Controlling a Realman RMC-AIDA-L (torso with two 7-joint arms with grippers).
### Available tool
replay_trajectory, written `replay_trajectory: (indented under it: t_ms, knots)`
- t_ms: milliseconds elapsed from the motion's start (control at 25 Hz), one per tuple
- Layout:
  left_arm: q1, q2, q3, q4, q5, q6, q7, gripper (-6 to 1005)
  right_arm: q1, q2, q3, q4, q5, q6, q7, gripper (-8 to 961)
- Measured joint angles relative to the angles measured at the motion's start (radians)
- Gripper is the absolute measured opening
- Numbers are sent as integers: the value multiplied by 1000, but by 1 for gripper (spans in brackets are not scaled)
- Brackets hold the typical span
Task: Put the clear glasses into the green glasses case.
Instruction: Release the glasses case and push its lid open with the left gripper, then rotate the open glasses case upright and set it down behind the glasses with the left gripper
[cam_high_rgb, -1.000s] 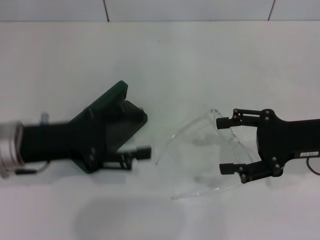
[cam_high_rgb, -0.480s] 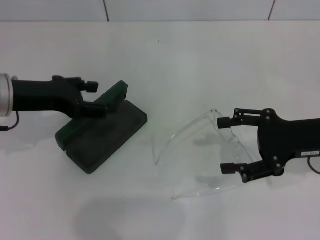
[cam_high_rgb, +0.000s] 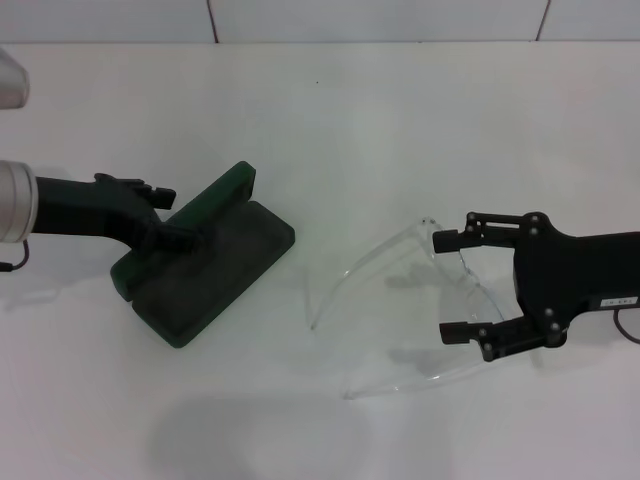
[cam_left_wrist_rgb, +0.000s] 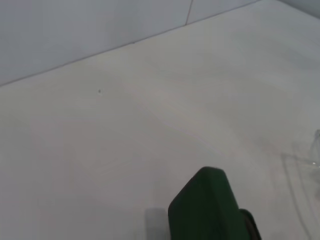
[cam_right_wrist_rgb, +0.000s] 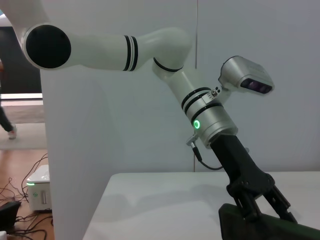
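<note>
We can barely trace the clear glasses (cam_high_rgb: 400, 310), thin see-through plastic lying right of centre on the white table (cam_high_rgb: 330, 110). The right gripper (cam_high_rgb: 452, 285) is spread above their right end, 2 black fingers apart. The green glasses case (cam_high_rgb: 205, 265), hard-shelled with rounded corners, lies open at left, well apart. The left gripper (cam_high_rgb: 175, 215) partly hides its lid; its fingers are open.
</note>
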Motion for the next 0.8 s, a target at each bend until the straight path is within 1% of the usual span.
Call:
replay_trajectory:
  t_ms: [280,360,680,800]
  knots:
    - [-6,1,9,2,30,-3,-14,867,0,0,1,-6,0,0,-1,885]
    - [-11,1,5,2,30,-5,-16,698,0,0,2,-6,0,0,-4,885]
    - [-43,4,10,3,51,-8,-13,379,-4,0,1,-6,-1,3,-18,885]
    - [-66,7,11,5,62,-8,2,257,-9,2,4,-6,-1,4,-30,885]
